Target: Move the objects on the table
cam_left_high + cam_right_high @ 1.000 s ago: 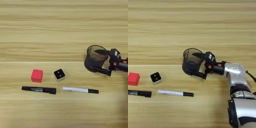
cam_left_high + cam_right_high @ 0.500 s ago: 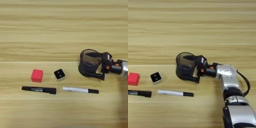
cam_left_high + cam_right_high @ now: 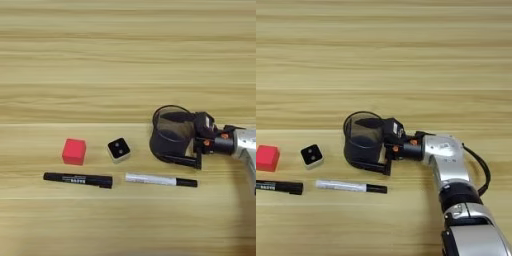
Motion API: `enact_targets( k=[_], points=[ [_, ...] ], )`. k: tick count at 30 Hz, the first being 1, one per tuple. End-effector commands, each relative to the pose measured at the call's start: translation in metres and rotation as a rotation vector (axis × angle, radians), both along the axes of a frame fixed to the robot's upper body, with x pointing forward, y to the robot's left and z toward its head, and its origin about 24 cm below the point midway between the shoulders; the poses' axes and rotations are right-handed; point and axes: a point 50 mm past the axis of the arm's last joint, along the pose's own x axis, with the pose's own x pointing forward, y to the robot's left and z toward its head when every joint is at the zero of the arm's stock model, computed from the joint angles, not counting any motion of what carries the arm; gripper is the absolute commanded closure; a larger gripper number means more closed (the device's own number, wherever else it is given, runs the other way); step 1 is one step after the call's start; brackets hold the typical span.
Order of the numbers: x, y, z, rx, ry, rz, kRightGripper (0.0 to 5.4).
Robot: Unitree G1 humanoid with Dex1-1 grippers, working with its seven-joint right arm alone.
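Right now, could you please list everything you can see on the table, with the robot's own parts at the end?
Pen cup: one, black wire mesh, right of centre, with one gripper finger outside its far wall and the other outside its near wall.
White marker: one, white barrel with black cap, lying flat just in front of the cup.
Black marker: one, all black with white print, lying flat to the left of the white marker, roughly in line with it.
Cube: one, red, at the left, behind the black marker.
Die: one, black and white, between the red cube and the cup.
Table: one, light-yellow wood, under everything.
Right gripper: one, two black fingers, spread wide around the cup's body.
Forearm: one, silver, coming in from the lower right.
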Motion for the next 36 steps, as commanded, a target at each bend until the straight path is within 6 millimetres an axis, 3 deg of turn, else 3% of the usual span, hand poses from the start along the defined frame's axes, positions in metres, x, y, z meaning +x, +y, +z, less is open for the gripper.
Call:
enact_targets(
  k=[1,13,36],
  points=[
    [0.016,-0.008,0.028,-0.008,-0.103,-0.025,0.06],
    [0.017,-0.024,0.033,-0.024,-0.063,-0.033,0.06],
    [0.009,-0.072,0.054,-0.097,-0.077,-0.08,0.06]
  ],
)
